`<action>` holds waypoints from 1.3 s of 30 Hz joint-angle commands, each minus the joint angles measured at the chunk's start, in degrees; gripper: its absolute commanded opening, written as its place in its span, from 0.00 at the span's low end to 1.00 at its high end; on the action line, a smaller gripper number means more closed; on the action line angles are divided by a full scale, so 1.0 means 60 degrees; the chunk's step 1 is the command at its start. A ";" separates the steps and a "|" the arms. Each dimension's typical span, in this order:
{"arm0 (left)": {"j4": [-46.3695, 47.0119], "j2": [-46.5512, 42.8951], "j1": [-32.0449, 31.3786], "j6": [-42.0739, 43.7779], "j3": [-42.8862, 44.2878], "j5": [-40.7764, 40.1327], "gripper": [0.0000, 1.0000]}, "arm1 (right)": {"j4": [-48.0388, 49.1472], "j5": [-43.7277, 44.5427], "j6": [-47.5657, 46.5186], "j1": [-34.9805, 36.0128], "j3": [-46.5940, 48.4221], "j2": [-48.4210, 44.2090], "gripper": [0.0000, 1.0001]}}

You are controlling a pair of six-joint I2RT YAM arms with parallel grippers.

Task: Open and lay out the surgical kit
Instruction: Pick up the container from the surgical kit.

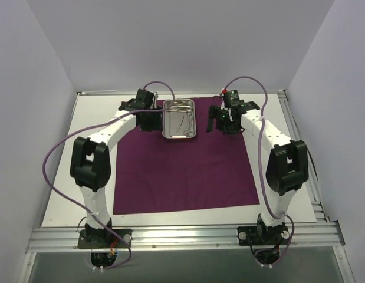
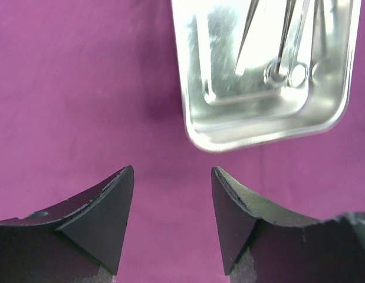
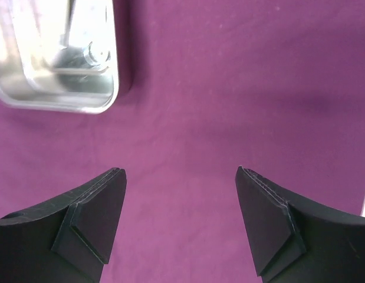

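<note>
The dark magenta cloth wrap [image 1: 185, 171] lies spread flat on the table. The shiny steel tray [image 1: 179, 118] lies flat near the cloth's far edge, with thin silver instruments [image 1: 183, 122] inside. In the left wrist view the tray [image 2: 197, 118] holds ring-handled scissors [image 2: 288, 71]. The tray's corner shows in the right wrist view [image 3: 108, 88]. My left gripper [image 1: 153, 121] is open and empty just left of the tray; its tips [image 2: 172, 177] hover over bare cloth. My right gripper [image 1: 216, 125] is open and empty right of the tray, over the cloth [image 3: 182, 177].
A white sheet [image 1: 82, 194] lies under the cloth on the table. White walls close the left, back and right sides. A metal rail [image 1: 182, 236] runs along the near edge by the arm bases. Purple cables loop from both arms.
</note>
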 commanded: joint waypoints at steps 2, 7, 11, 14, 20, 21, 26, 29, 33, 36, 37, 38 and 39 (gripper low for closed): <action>0.0762 0.0826 -0.0186 0.0345 0.1114 0.0025 0.63 | -0.0474 -0.0008 -0.0006 -0.0053 -0.0550 -0.1349 0.76; 0.0367 0.2100 -0.0332 0.0462 0.2446 -0.0077 0.63 | -0.0680 0.0285 -0.0182 -0.0067 -0.0932 -0.1950 0.77; -0.0174 0.2862 -0.0391 0.0551 0.3311 -0.0472 0.63 | -0.0752 0.0285 -0.0138 -0.0155 -0.1079 -0.2068 0.77; -0.0555 0.3419 -0.0391 0.0580 0.3927 -0.0794 0.59 | -0.0797 0.0300 -0.0167 -0.0170 -0.1093 -0.2112 0.77; -0.0674 0.3859 -0.0391 0.0726 0.4249 -0.1220 0.53 | -0.0914 0.0402 -0.0240 -0.0243 -0.1211 -0.2185 0.77; -0.0746 0.3932 -0.0376 0.0756 0.4308 -0.1234 0.47 | -0.0928 0.0417 -0.0241 -0.0243 -0.1240 -0.2185 0.77; -0.0923 0.4226 -0.0376 0.0814 0.4514 -0.1279 0.33 | -0.0943 0.0490 -0.0226 -0.0272 -0.1328 -0.2185 0.77; -0.0835 0.4241 -0.0376 0.0960 0.4514 -0.1191 0.27 | -0.0943 0.0476 -0.0211 -0.0272 -0.1284 -0.2156 0.77; -0.1069 0.4358 -0.0318 0.1107 0.4908 -0.0957 0.02 | -0.0943 0.0505 -0.0182 -0.0272 -0.1313 -0.2156 0.77; -0.1055 0.4023 -0.0230 0.1181 0.5012 -0.0839 0.02 | -0.0899 0.0476 -0.0167 -0.0272 -0.1284 -0.2141 0.77; -0.1084 0.3920 -0.0186 0.1152 0.5041 -0.0810 0.02 | -0.0899 0.0476 -0.0153 -0.0272 -0.1284 -0.2141 0.78; -0.1157 0.3701 -0.0099 0.1093 0.5172 -0.0766 0.02 | -0.0870 0.0447 -0.0138 -0.0272 -0.1284 -0.2098 0.78; -0.1244 0.3626 -0.0040 0.1020 0.5260 -0.0795 0.02 | -0.0812 0.0417 -0.0124 -0.0272 -0.1255 -0.2097 0.78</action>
